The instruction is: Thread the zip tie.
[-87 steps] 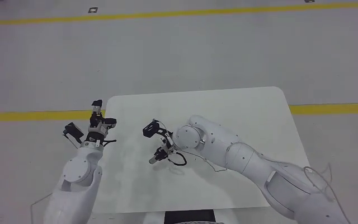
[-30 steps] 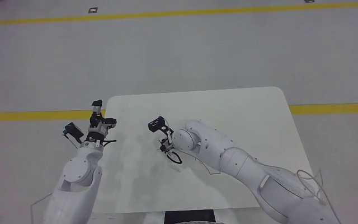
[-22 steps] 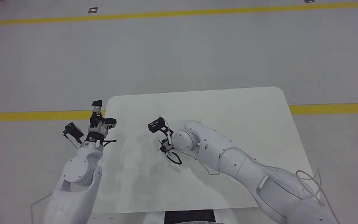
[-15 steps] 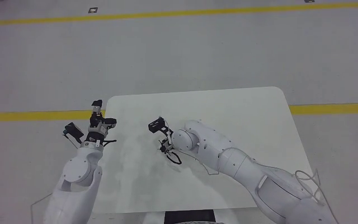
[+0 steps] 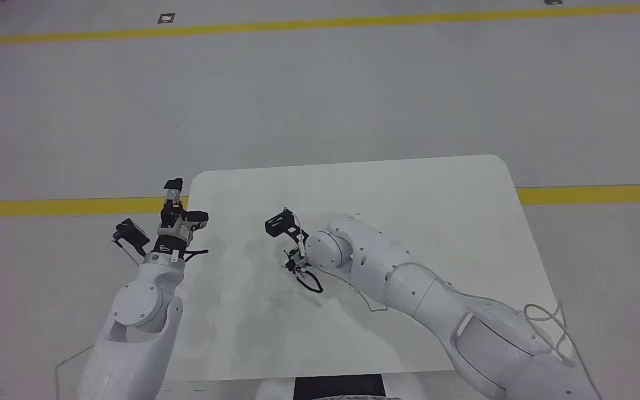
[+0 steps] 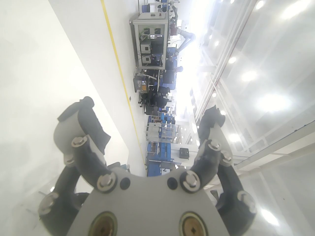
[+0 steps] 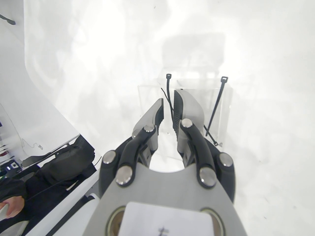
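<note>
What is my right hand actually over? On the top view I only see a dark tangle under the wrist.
Observer: The right hand straddles an upright black zip tie, with one finger on each side of the strap.
Operator: Is it clamped?
Observer: No. The right wrist view shows a gap between the strap and the left finger, so the fingers are not clamping it.
Operator: Anything else close by?
Observer: A second zip tie leans diagonally in a clear holder beside the hand.
</note>
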Controlling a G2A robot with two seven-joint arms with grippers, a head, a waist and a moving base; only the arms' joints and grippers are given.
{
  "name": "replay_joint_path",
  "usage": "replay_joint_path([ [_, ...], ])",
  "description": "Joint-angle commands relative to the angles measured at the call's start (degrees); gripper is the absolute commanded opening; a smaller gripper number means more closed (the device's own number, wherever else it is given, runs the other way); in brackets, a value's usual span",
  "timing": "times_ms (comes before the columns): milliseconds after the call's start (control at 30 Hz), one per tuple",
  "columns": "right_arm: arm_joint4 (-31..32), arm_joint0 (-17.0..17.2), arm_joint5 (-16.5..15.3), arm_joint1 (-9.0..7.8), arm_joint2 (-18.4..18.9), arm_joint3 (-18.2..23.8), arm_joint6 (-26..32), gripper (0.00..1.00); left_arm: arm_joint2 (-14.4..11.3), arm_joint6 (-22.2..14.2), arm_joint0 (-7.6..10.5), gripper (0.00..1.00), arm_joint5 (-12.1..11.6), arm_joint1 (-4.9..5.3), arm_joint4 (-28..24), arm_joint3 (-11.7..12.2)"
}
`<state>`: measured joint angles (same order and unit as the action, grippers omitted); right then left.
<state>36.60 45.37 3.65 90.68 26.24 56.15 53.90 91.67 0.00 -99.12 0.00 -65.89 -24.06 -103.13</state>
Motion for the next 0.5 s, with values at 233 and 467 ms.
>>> replay_joint_path([
  [233,0.66,-0.04,0.36,0.58,0.73,-0.68,-0.19,0.0,0.0,0.0,0.0,1.0,0.0,0.0,0.0,0.0],
  [467,2.07,0.97,1.62,-0.28,2.93,2.72,0.42,0.0,0.0,0.0,0.0,1.0,0.0,0.0,0.0,0.0],
])
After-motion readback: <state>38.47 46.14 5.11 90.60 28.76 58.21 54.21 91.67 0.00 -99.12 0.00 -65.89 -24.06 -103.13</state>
